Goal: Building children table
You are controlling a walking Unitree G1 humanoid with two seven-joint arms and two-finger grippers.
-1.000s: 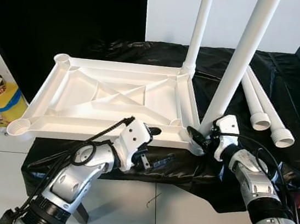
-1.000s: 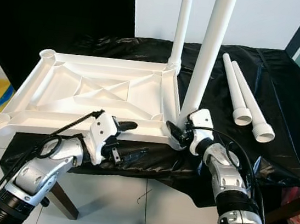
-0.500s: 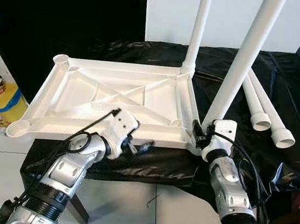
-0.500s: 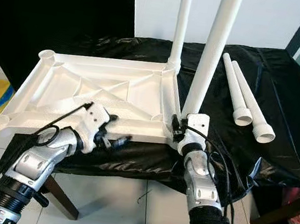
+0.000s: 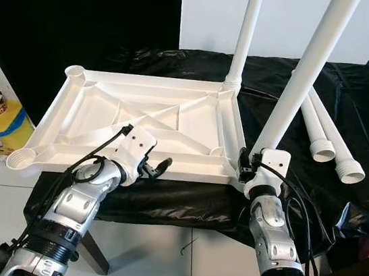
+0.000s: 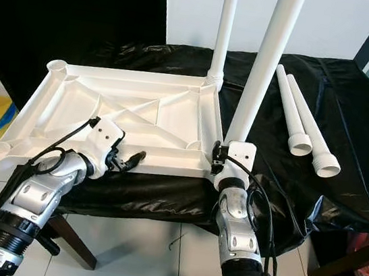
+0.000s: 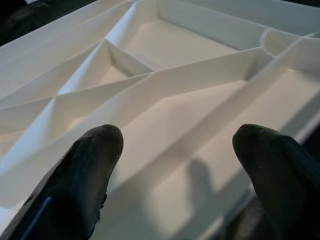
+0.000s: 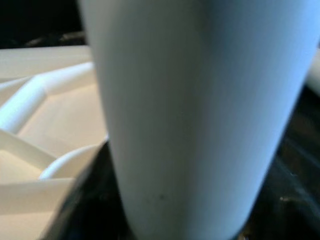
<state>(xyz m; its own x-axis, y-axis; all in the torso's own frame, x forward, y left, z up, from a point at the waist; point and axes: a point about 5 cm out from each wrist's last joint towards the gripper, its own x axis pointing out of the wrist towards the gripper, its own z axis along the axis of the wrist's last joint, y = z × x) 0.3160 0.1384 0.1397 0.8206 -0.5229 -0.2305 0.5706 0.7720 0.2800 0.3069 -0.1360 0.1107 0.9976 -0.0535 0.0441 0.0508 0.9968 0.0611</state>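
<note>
Upturned white tabletop on a black-draped table, two legs fitted and both grippers at its near edge.

Nearest, the left gripper [image 5: 155,167] hovers over the near rim of the tabletop [image 5: 97,126], its two black fingers [image 7: 90,172] spread apart with nothing between them. To its right, the right gripper [image 5: 244,165] sits at the foot of the near standing leg [image 5: 301,78] in the tabletop's near right corner; whether it clamps the leg cannot be told. Farther back, the far standing leg [image 5: 244,33] rises from the far right corner. Two loose legs [image 5: 328,133] lie on the black cloth [image 5: 354,92] to the right.
</note>
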